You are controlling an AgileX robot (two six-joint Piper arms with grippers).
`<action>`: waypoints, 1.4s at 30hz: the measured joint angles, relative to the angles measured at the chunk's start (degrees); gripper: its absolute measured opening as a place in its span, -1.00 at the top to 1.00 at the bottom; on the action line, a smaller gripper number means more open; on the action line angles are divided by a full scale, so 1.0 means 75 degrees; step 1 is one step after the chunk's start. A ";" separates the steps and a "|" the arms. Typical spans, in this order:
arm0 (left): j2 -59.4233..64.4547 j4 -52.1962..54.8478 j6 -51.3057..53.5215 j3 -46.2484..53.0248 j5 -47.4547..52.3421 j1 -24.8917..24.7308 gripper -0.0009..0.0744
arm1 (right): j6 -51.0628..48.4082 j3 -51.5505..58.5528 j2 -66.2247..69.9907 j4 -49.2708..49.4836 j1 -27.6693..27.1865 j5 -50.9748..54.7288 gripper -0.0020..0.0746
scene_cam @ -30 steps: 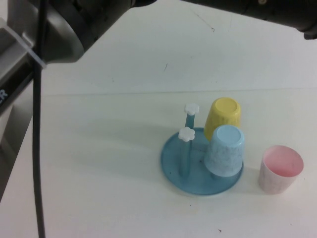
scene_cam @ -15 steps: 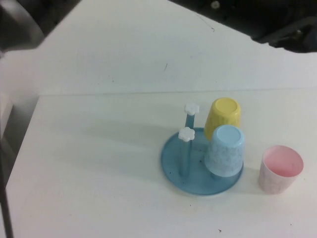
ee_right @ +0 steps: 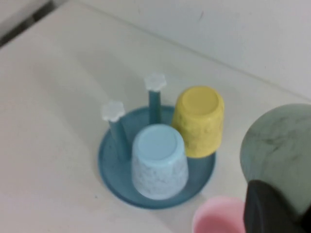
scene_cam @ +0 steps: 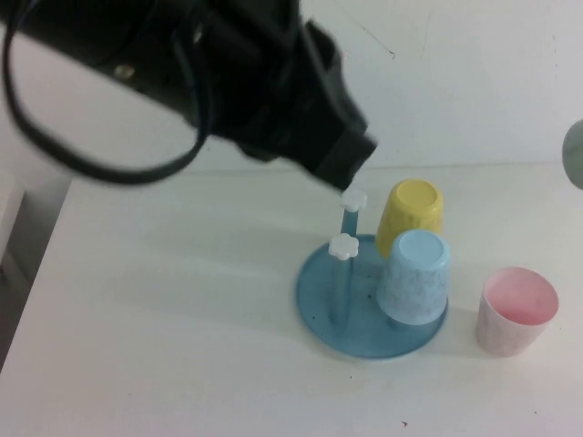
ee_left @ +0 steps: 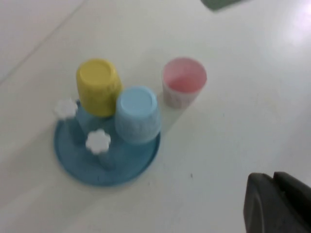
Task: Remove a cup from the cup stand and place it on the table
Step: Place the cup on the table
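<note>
Since the cup [ee_right: 277, 141] is already clear of the cup stand [scene_cam: 314, 291], I'd call this the carry/place step. It shows as a blurred mint-green round shape off to the stand's right, past the pink cup [scene_cam: 516, 309], and it doesn't look set down on the table [scene_cam: 164, 319] yet.

The right gripper [ee_right: 272, 208] sits right against the cup with its fingers drawn together, apparently pinching the cup's wall (the contact itself is blurred, so that's a judgement).

The left gripper [ee_left: 274, 199] has its fingers pressed together with nothing between them. That arm hangs over the stand's far-left side, its tip much higher than the rear peg [scene_cam: 352, 200].

On the stand, a yellow cup [scene_cam: 412, 211] and a light blue cup [scene_cam: 414, 278] sit upside down on pegs, and two pegs on the stand's left are bare.

Next move, my read: lower the cup onto bare table well away from the stand and the pink cup, get it upright and resting flat, then release. The left arm should stay off the pegs.

No brands, labels or legible writing anywhere.
</note>
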 joint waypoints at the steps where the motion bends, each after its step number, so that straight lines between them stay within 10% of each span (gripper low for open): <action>1: -0.0271 0.0057 -0.0018 0.0461 0.0000 0.0000 0.97 | 0.0093 -0.0329 0.0463 -0.0188 0.0000 0.0152 0.90; 16: -0.2684 0.0958 -0.1393 0.5456 -0.0978 0.0000 0.98 | 0.1677 -0.3833 0.6038 -0.3818 0.1075 0.1313 0.90; 30: -0.2696 0.0944 -0.1785 0.5687 -0.1264 0.0000 0.98 | 0.2365 -0.4432 0.7540 -0.4316 0.1191 0.1706 0.85; 42: -0.2957 0.1605 -0.2203 0.5699 -0.1943 0.0000 0.98 | 0.3013 -0.4449 0.6981 -0.4437 0.1191 0.1377 0.27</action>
